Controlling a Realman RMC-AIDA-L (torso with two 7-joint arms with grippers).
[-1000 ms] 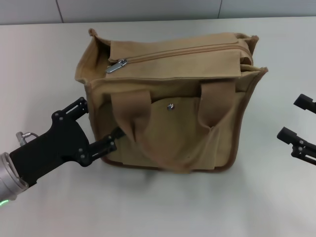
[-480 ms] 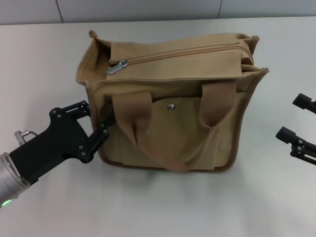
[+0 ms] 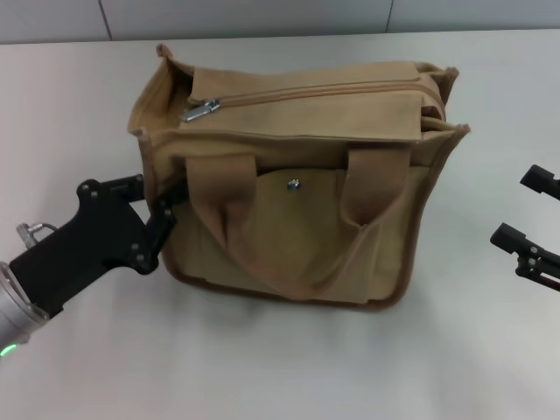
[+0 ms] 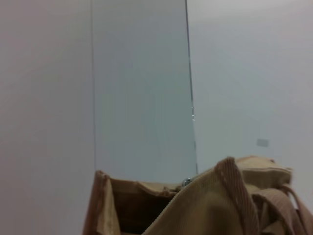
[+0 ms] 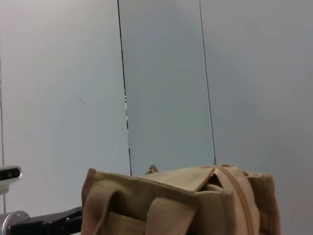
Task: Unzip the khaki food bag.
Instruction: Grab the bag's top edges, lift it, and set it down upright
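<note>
The khaki food bag [image 3: 297, 201] stands on the white table, front pocket with its metal snap [image 3: 293, 184] facing me. Its zipper runs shut along the top, with the silver zipper pull [image 3: 199, 109] at the left end. My left gripper [image 3: 150, 196] is at the bag's left front edge, fingers closed on the fabric there, one finger [image 3: 171, 206] on the front face. My right gripper [image 3: 528, 210] is open and empty, off to the bag's right. The bag also shows in the left wrist view [image 4: 220, 205] and the right wrist view [image 5: 186, 200].
The white table [image 3: 289, 367] extends on all sides of the bag. A grey panelled wall [image 5: 166, 83] stands behind it. My left arm [image 5: 44, 223] shows in the right wrist view beside the bag.
My left gripper's fingers have closed in on the bag's left front edge. The bag has shifted a little to the left and away from me. The right arm has not moved.
</note>
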